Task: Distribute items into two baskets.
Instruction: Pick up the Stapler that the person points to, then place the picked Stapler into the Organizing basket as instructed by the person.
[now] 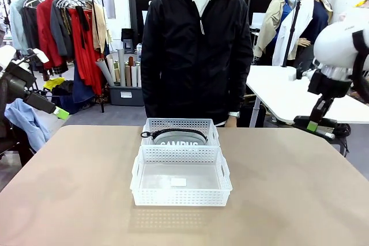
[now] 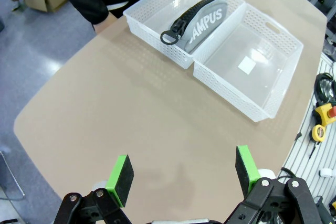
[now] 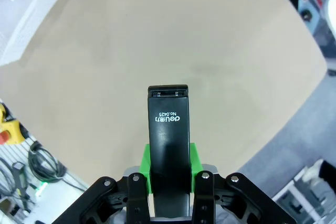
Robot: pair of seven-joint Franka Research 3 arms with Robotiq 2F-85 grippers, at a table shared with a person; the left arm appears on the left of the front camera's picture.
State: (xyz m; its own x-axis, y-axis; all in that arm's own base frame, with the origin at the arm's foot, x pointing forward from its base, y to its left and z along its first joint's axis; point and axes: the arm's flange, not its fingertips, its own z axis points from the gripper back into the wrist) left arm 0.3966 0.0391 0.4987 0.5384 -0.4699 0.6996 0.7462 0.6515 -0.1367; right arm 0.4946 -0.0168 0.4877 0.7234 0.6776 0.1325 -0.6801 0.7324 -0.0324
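Note:
Two white lattice baskets stand end to end at the table's middle. The far basket (image 1: 151, 126) (image 2: 157, 45) holds the grey "CAMPUS" pouch (image 1: 180, 137) (image 2: 206, 20) with its black strap. The near basket (image 1: 138, 185) (image 2: 273, 98) has just a small white label on its floor. My left gripper (image 1: 57, 112) (image 2: 184, 171) hangs open off the table's left side, with nothing between its green pads (image 2: 121, 174). My right gripper (image 1: 314, 124) (image 3: 169, 169) is raised at the far right, shut on the black stapler (image 1: 331, 128) (image 3: 168, 124), well away from the baskets.
A person in a black jacket (image 1: 196, 50) stands at the far edge behind the baskets. A white table (image 1: 282, 93) stands at back right and a clothes rack (image 1: 63, 33) at back left. A yellow and red button box (image 2: 323, 121) and cables lie off the table's edge.

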